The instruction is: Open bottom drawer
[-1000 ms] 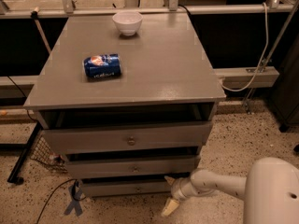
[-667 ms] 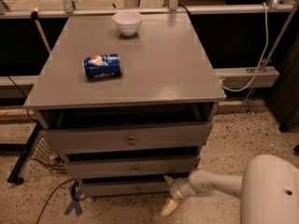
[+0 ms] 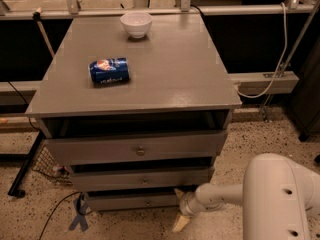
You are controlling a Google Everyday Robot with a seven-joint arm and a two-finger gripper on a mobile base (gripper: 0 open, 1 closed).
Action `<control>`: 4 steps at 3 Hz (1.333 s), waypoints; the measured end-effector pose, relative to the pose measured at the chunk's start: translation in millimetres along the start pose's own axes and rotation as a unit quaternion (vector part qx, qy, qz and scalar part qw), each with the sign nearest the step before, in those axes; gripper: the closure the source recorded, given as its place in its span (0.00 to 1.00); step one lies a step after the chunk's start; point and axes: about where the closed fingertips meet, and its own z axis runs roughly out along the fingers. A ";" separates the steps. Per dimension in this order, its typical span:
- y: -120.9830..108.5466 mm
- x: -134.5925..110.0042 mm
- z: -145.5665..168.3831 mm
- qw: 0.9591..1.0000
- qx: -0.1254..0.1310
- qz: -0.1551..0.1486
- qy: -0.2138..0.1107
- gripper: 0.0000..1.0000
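Bottom drawer (image 3: 125, 203) sits lowest in the bench (image 3: 165, 84), just left of the tool (image 3: 176, 209), which is spread wide with nothing in its grip, parked by the drawer's right end, likely to hook that edge, since the knob (image 3: 147, 202) lies further left.

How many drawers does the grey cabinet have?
3, stacked under the tabletop: the top drawer, the middle drawer below it, and the bottom drawer lowest. The gripper is low by the bottom drawer's right end.
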 end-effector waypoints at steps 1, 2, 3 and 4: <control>0.2 -0.1 1.8 1.000 -0.001 -0.003 0.001 0.00; -4.8 2.5 9.8 1.000 0.007 -0.023 0.007 0.00; -14.0 5.2 20.5 0.998 0.021 -0.050 0.017 0.00; -24.0 8.1 30.5 0.996 0.037 -0.070 0.030 0.00</control>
